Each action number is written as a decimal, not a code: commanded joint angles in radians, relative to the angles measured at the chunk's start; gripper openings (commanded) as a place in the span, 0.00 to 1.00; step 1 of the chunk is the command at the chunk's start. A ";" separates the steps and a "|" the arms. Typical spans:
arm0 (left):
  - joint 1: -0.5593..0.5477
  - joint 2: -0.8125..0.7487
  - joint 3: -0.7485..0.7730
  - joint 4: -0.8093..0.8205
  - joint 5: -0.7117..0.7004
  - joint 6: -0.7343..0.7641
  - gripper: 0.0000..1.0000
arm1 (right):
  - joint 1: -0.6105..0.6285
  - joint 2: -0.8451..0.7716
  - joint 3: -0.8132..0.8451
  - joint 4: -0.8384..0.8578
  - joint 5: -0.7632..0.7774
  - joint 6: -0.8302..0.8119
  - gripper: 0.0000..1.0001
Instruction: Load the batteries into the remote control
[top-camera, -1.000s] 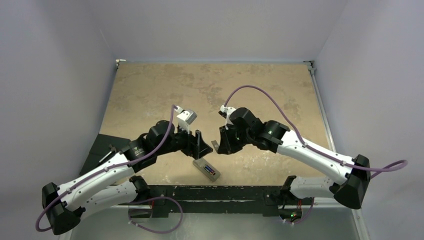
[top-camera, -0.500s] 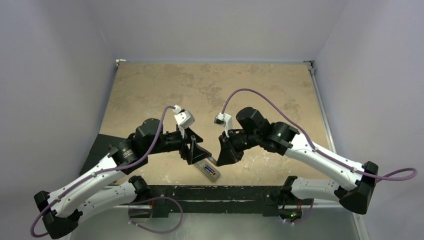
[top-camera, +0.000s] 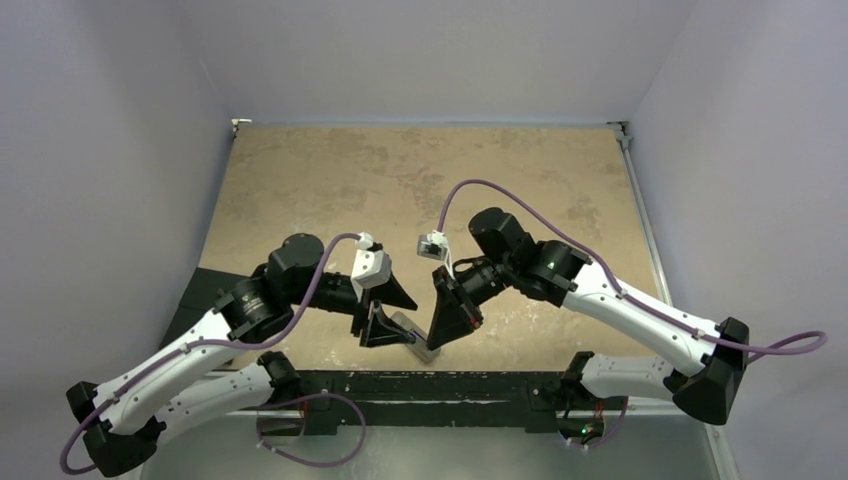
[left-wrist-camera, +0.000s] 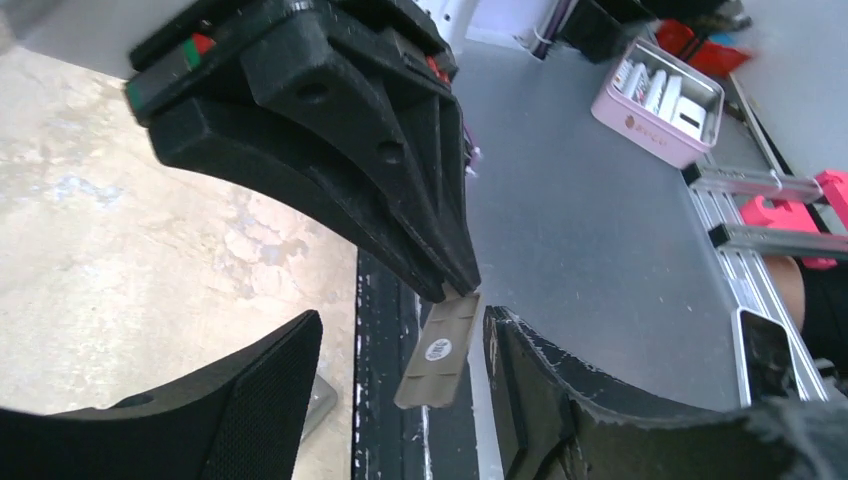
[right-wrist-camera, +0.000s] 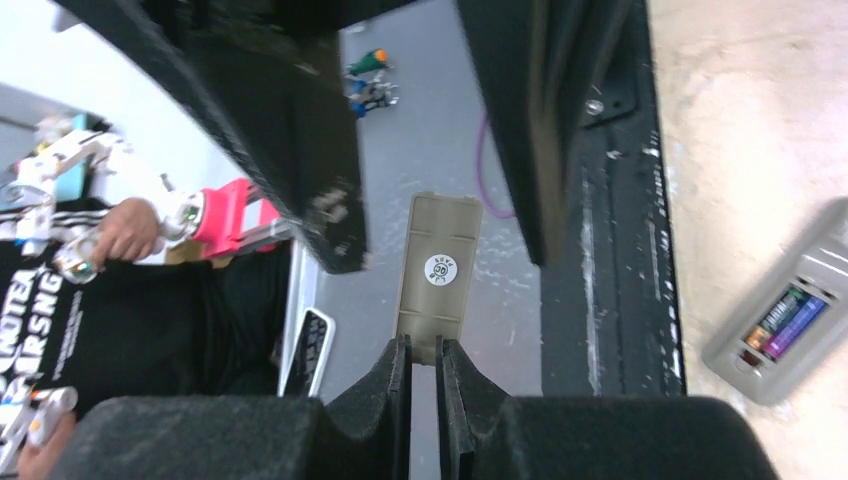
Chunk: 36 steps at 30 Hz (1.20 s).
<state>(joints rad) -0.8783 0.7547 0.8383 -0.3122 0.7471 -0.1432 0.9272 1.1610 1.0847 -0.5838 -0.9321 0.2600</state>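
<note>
The right pincer (right-wrist-camera: 424, 352) is nipped shut on one short end of the grey cover piece (right-wrist-camera: 437, 262). The cover's long axis runs straight out ahead of the fingertips, and it is held in the air, not resting on anything.

The left pincer (left-wrist-camera: 402, 325) stands part open, straddling the cover's free end. One finger sits just beside a long edge and the other is apart from it; no grip shows.

The remote control (right-wrist-camera: 822, 265) lies back-up on the desk (right-wrist-camera: 760, 120), off to one side of the right pincer and below it. Both batteries (right-wrist-camera: 783, 323) are side by side in its recess, so loading looks done.

What matters next is alignment — the remote's long axis slants across the cover's. The cover likely needs turning and a sideways carry to reach it. From above, the remote is mostly hidden between the two pincers, so I cannot tell which is nearer.
</note>
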 joint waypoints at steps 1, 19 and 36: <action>-0.001 0.033 0.049 -0.013 0.122 0.083 0.59 | -0.011 0.009 0.027 0.074 -0.169 -0.034 0.00; -0.001 0.011 0.048 -0.079 0.178 0.136 0.51 | -0.071 0.071 0.047 0.118 -0.283 -0.019 0.00; -0.001 0.046 0.065 -0.096 0.157 0.139 0.18 | -0.079 0.075 0.023 0.153 -0.286 0.009 0.00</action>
<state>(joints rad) -0.8783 0.7979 0.8520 -0.4133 0.8978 -0.0311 0.8547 1.2415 1.0855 -0.4652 -1.1957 0.2623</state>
